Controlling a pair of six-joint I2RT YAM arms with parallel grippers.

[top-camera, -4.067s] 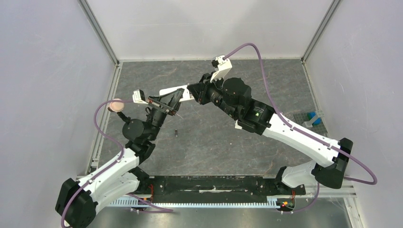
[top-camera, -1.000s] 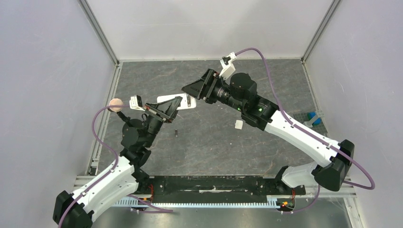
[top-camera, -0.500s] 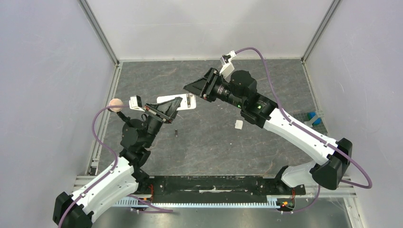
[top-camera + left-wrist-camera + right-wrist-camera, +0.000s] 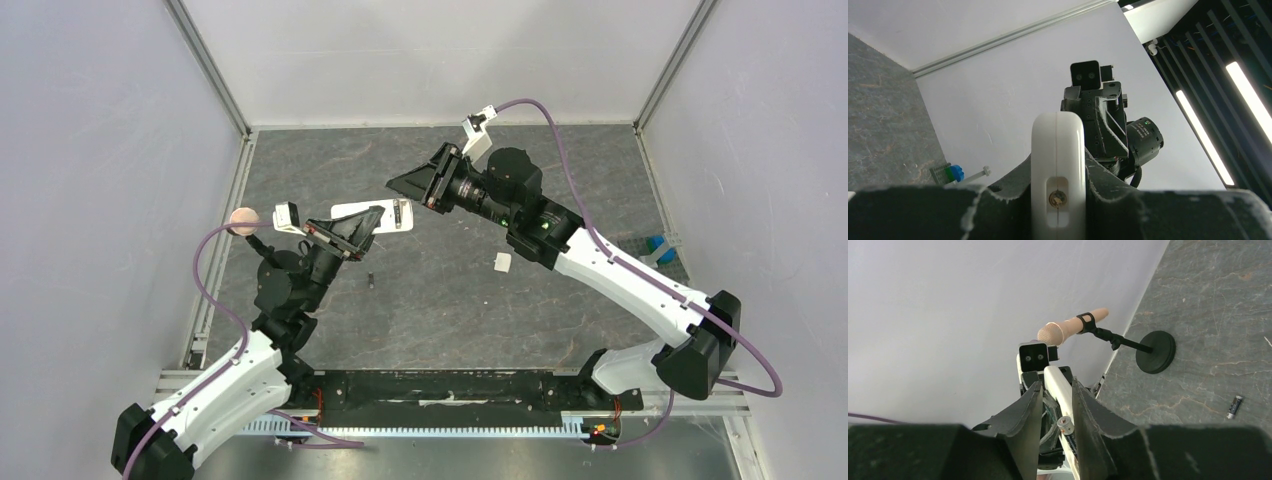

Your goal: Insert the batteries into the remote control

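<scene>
remote control (image 4: 372, 214) — held clear of the table (image 4: 440, 320), left of centre, with the back compartment uncovered. the left gripper (image 4: 352, 228) has its jaws closed tight on the white body. in the left wrist view the handset stands upright between the jaws.

first battery (image 4: 1066, 427) lies along the open compartment, and its silver cap shows in the right wrist view. whether it is pressed fully home cannot be told. second battery (image 4: 369, 279) lies loose on the table just below the handset, apart from both arms.

right gripper (image 4: 395, 186) hovers close over the far end of the handset. its jaws are narrowed to a slim gap and hold nothing that can be made out. its fingers (image 4: 1030, 415) flank the compartment in the wrist view. further right, a small white cover piece (image 4: 502, 262) rests on the table beside the right forearm.

step in hand, as judged — one cell placed, the other not yet fetched. the next move calls for the right jaws to press the first cell flat if it sits proud. they would then widen, descend on the loose cell and grip it across its short axis. the cell would go into the empty bay, correct end first, while the left jaws hold the handset steady.
</scene>
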